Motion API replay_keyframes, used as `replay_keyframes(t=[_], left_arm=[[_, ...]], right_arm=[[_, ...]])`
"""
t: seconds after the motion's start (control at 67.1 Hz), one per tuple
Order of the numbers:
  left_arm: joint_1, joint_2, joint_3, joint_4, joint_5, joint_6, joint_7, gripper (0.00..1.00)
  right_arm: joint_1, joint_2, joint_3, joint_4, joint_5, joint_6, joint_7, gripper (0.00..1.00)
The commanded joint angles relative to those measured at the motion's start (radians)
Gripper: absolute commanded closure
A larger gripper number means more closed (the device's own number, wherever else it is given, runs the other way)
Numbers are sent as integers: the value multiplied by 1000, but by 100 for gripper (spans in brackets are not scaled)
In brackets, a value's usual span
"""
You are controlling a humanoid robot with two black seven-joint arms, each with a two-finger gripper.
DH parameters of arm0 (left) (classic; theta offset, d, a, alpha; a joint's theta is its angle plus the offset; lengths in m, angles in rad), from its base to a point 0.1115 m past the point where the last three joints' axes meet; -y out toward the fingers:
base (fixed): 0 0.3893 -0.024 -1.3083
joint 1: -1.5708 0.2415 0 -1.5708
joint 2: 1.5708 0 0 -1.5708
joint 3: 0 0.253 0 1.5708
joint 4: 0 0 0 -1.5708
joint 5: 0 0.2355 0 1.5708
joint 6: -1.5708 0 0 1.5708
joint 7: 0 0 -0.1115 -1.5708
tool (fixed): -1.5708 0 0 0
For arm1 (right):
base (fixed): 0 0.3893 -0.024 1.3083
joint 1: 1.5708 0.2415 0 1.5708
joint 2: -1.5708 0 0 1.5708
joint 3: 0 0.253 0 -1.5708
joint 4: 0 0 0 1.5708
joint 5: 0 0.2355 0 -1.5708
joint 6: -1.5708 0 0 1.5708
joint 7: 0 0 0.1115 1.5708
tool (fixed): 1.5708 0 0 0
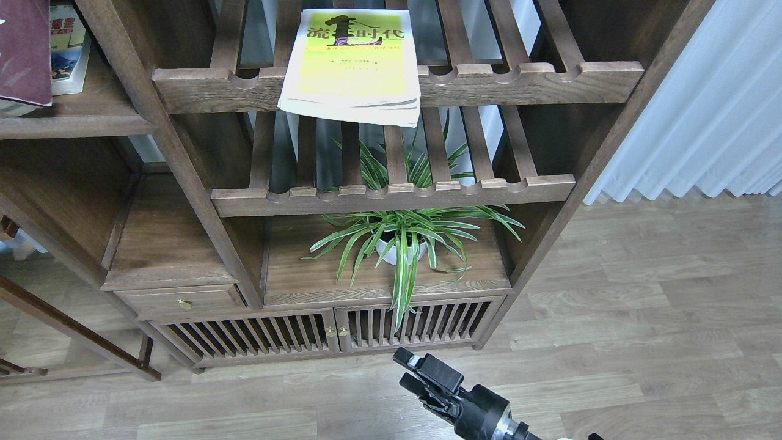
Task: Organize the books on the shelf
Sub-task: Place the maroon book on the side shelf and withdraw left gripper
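Observation:
A large yellow-and-white book (pixel 351 61) lies flat on the upper slatted rack, its near edge hanging over the notched front rail. At the top left a maroon book (pixel 24 52) sits over the solid plank shelf (pixel 79 125) and covers most of the white-green book (pixel 68 52) lying there. What holds the maroon book is out of view. My left gripper does not show. My right gripper (pixel 406 370) is low at the bottom centre, above the floor in front of the cabinet doors, its two fingers slightly apart with nothing between them.
A potted spider plant (pixel 403 244) stands on the lower board under a second slatted rack (pixel 397 195). Slatted cabinet doors (pixel 333 333) and a small drawer (pixel 183 300) sit below. White curtains (pixel 702 104) hang at the right over wood flooring.

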Motion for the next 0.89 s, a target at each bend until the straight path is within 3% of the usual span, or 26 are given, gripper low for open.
replay_keyframes(t=[0.0,0.253,0.551,0.611,0.67,0.715,0.73,0.879], left_arm=[[-35,-42,1,44,0,0,0,99],[-130,-141,6,168,2,0,0,99],[-138,-149,4,188,2,0,0,93],[-136,-149,4,188,2,0,0,82],[-135,-149,6,188,2,0,0,63],[-136,-149,9,188,5,0,0,56],[-138,-149,12,188,17,0,0,44],[-138,-146,12,188,63,0,0,14]], right_arm=[[-4,0,0,-2,0,0,0,0],[-6,0,0,-2,0,0,0,0],[-6,0,0,-2,0,0,0,0],[-6,0,0,-2,0,0,0,0],[-6,0,0,-2,0,0,0,0],[-6,0,0,-2,0,0,0,0],[-6,0,0,-3,0,0,0,0],[-6,0,-2,-3,0,0,0,0]])
